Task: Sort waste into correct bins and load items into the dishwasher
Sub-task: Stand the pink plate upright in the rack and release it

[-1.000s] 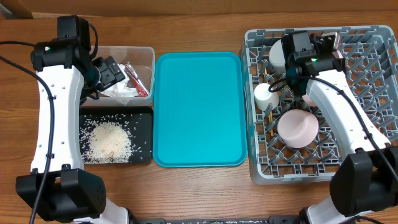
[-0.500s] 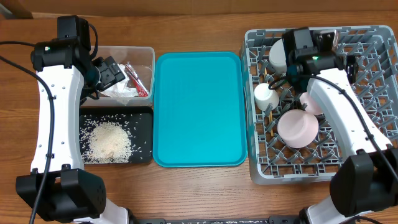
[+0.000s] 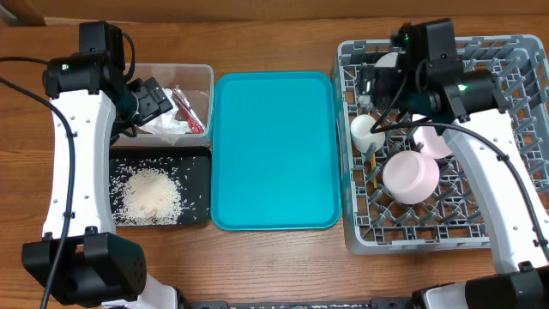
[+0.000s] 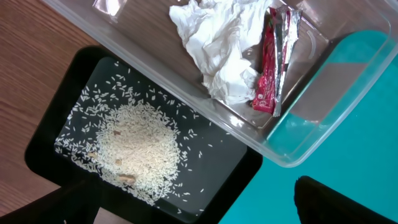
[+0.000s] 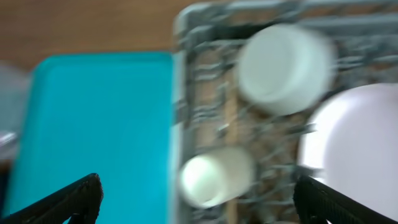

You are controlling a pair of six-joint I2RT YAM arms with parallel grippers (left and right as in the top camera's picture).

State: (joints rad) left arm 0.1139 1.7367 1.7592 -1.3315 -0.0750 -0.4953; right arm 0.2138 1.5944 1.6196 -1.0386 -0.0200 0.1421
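Looks about done, with right tool (image 5: 196, 186) above the dish rack (image 3: 515, 51) right of the teal tray (image 3: 274, 150) and left tool (image 4: 196, 183) left of it, both gaping wide and empty; probably just pull back next.

one clear tub (image 3: 196, 79), one black tray (image 4: 239, 168), one tissue (image 4: 217, 50), one red wrapper (image 4: 267, 68), one rice heap (image 4: 137, 149), one teal tray (image 3: 274, 146), one dish rack (image 3: 506, 69), one pink bowl (image 3: 410, 176), one grey bowl (image 5: 283, 62), one cup (image 3: 364, 130), one plate (image 3: 429, 144).

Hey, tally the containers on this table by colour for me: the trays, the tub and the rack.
Clear tub: 1
Black tray: 1
Teal tray: 1
Grey dish rack: 1
Total: 4
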